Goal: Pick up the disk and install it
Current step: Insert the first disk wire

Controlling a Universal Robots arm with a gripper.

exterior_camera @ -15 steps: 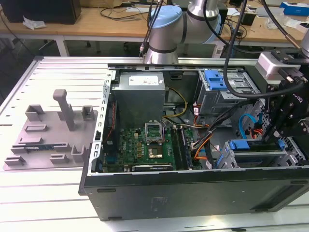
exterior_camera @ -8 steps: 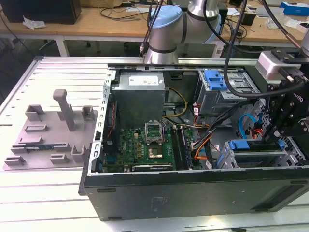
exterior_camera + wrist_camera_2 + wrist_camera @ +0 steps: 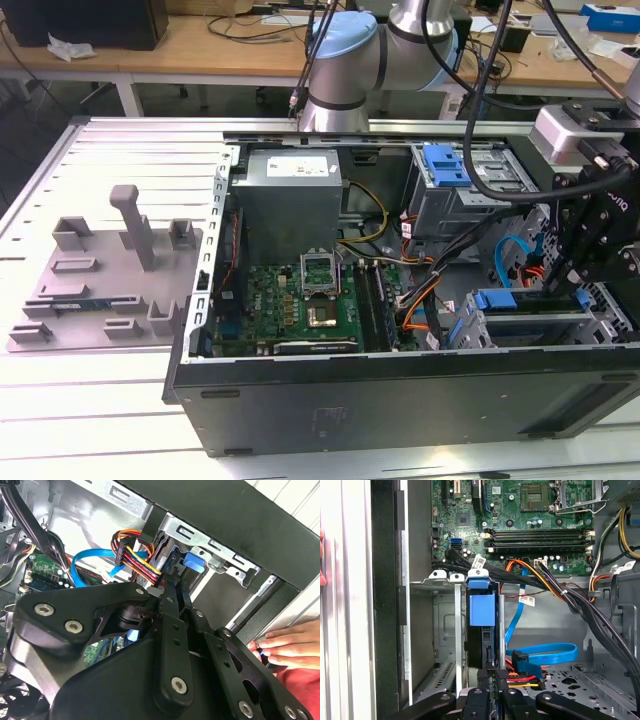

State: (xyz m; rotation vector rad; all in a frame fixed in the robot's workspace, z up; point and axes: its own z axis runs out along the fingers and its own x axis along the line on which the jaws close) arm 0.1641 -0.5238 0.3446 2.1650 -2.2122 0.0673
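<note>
Exterior view: the disk is being seated in the drive cage at the lower right of the frame.

The open computer case (image 3: pixel 215 300) spans mid-frame. Right of it the disk (image 3: pixel 540 306) stands edge-on in the drive cage (image 3: pixel 600 318), with the gripper (image 3: pixel 572 282) just above. In the first wrist view the claw is drawn together on the disk's near end. Push straight along the rails, clear of the blue data cable (image 3: pixel 545 655), and watch the person's hand (image 3: pixel 285 647) outside the case wall.

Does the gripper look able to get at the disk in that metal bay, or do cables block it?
Probably yes. In the first wrist view the gripper sits right at the edge of the disk, nothing between them; the cable bundle and blue cable run beside the bay, not across it.
</note>
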